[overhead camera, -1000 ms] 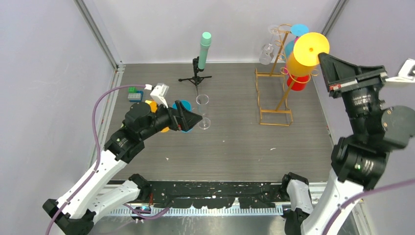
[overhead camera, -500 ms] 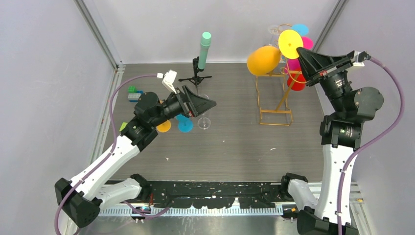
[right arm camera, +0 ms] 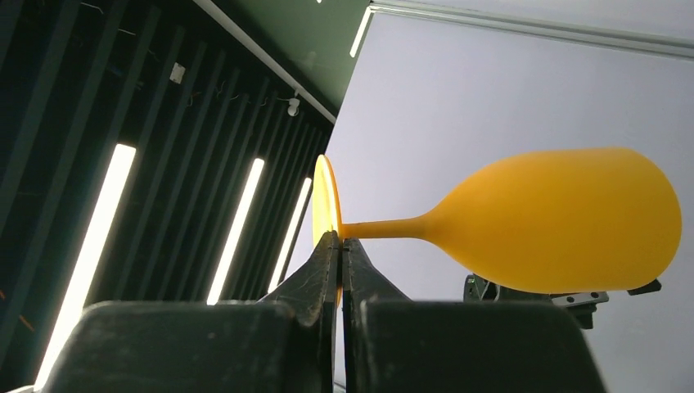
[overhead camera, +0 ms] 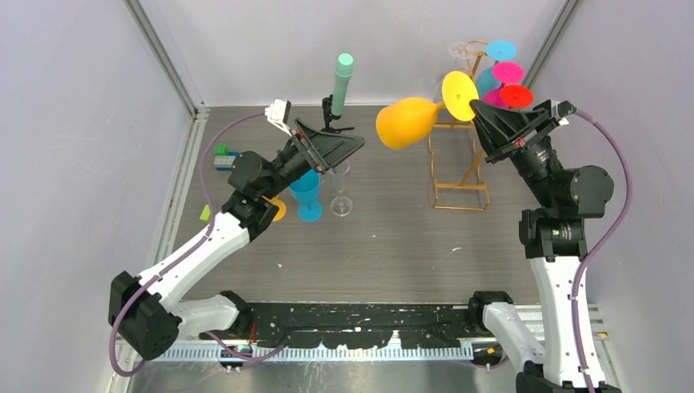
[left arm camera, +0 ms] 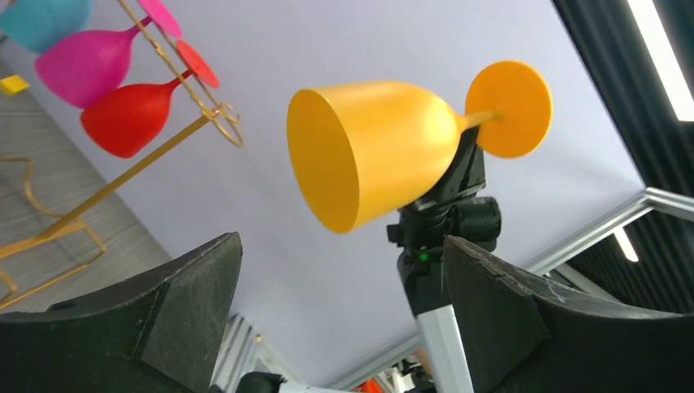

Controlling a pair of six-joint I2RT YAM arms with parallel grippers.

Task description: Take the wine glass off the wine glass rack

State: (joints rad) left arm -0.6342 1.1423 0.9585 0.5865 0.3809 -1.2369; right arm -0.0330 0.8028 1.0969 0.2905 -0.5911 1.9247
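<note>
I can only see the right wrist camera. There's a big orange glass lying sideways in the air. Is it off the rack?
Observer: Yes. In the left wrist view there's a clear gap between the orange wine glass and the gold wine glass rack.
Operator: Are other glasses hanging on the rack?
Observer: Yes, a teal glass, a pink glass and a red glass hang near its top.
Operator: What's the other arm doing?
Observer: The left end effector is open, raised above the table and facing the orange glass's open mouth.
</note>
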